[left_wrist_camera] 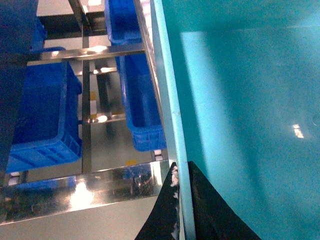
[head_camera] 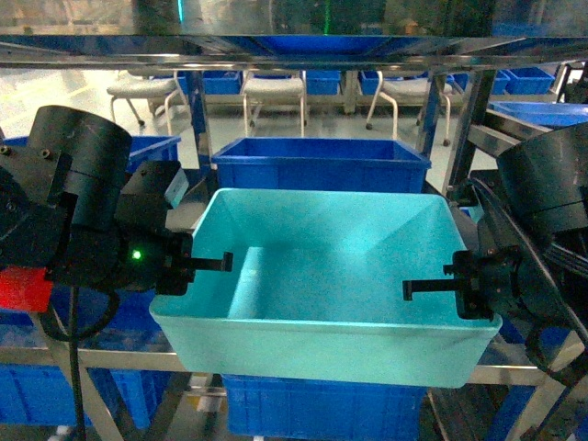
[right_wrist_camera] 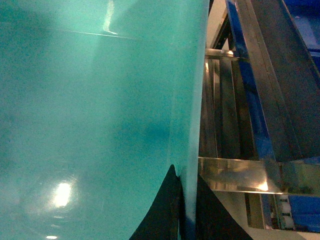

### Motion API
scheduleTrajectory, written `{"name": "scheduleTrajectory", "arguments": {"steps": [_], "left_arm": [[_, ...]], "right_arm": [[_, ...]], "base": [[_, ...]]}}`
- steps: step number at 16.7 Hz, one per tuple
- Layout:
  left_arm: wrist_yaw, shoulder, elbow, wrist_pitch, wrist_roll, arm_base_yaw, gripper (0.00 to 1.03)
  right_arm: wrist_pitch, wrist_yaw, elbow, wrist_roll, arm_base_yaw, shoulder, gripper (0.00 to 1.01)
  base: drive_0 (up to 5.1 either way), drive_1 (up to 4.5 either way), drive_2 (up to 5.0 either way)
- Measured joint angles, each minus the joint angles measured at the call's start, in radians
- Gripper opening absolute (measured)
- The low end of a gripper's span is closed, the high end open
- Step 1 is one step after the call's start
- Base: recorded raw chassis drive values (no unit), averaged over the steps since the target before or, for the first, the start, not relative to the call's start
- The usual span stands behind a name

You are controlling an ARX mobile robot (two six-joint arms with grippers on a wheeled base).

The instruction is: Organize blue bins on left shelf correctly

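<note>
A large turquoise bin (head_camera: 322,276) fills the middle of the head view, held between both arms above a steel beam (head_camera: 110,356) of the left shelf. My left gripper (head_camera: 207,264) is shut on its left rim (left_wrist_camera: 175,125), one finger inside the wall and one outside. My right gripper (head_camera: 432,288) is shut on the right rim (right_wrist_camera: 192,100) in the same way. The bin is empty. A dark blue bin (head_camera: 322,163) sits directly behind it on the rack.
More dark blue bins sit lower on the rack (head_camera: 317,409), at the left (left_wrist_camera: 42,115) and far right (head_camera: 542,112). Steel posts (head_camera: 469,119) flank the bay, with a shelf tier (head_camera: 294,46) just overhead. Chairs (head_camera: 273,90) stand beyond.
</note>
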Motion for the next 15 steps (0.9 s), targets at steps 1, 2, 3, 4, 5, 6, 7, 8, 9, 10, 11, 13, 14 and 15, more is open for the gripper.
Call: {"name": "scheduleTrajectory", "arguments": {"steps": [1, 2, 3, 4, 5, 6, 7, 8, 9, 10, 11, 13, 14, 15], "left_arm": [[-0.005, 0.016, 0.030, 0.000, 0.000, 0.003, 0.02], [-0.005, 0.034, 0.063, -0.015, 0.000, 0.003, 0.02], [-0.003, 0.054, 0.093, -0.041, -0.002, 0.003, 0.02], [-0.003, 0.078, 0.122, -0.051, -0.001, 0.003, 0.02], [-0.003, 0.107, 0.154, -0.069, -0.001, 0.003, 0.02], [-0.010, 0.146, 0.192, -0.072, 0.002, 0.004, 0.02], [-0.009, 0.174, 0.228, -0.100, 0.002, 0.008, 0.02], [-0.011, 0.205, 0.264, -0.105, 0.004, 0.016, 0.02], [-0.013, 0.230, 0.304, -0.128, 0.004, 0.022, 0.02], [-0.013, 0.249, 0.343, -0.153, 0.005, 0.030, 0.02], [-0.008, 0.267, 0.388, -0.187, 0.005, 0.038, 0.02], [-0.004, 0.299, 0.473, -0.237, 0.006, 0.049, 0.02], [0.000, 0.300, 0.476, -0.232, 0.017, 0.050, 0.12], [0.001, 0.300, 0.480, -0.232, 0.027, 0.048, 0.23]], "right_arm": [[-0.027, -0.014, 0.048, -0.005, -0.008, 0.033, 0.02], [-0.048, -0.018, 0.085, -0.010, -0.012, 0.059, 0.02], [-0.069, -0.018, 0.117, -0.010, -0.018, 0.076, 0.02], [-0.110, -0.026, 0.150, -0.010, -0.025, 0.093, 0.02], [-0.117, -0.025, 0.171, -0.013, -0.024, 0.115, 0.02], [-0.142, -0.024, 0.206, -0.016, -0.025, 0.140, 0.02], [-0.155, -0.024, 0.243, -0.023, -0.025, 0.166, 0.02], [-0.179, -0.024, 0.291, -0.032, -0.025, 0.193, 0.02], [-0.198, -0.023, 0.340, -0.041, -0.024, 0.218, 0.02], [-0.223, -0.024, 0.386, -0.047, -0.024, 0.241, 0.02], [-0.245, -0.021, 0.434, -0.048, -0.025, 0.265, 0.02], [-0.298, -0.032, 0.517, -0.045, -0.029, 0.311, 0.04], [-0.300, -0.025, 0.520, -0.062, -0.031, 0.319, 0.17], [-0.301, -0.025, 0.520, -0.073, -0.031, 0.320, 0.28]], "base": [[0.0, 0.00, 0.0], [0.0, 0.00, 0.0], [0.0, 0.00, 0.0], [0.0, 0.00, 0.0], [0.0, 0.00, 0.0], [0.0, 0.00, 0.0], [0.0, 0.00, 0.0], [0.0, 0.00, 0.0], [0.0, 0.00, 0.0], [0.0, 0.00, 0.0], [0.0, 0.00, 0.0], [0.0, 0.00, 0.0], [0.0, 0.00, 0.0], [0.0, 0.00, 0.0]]}}
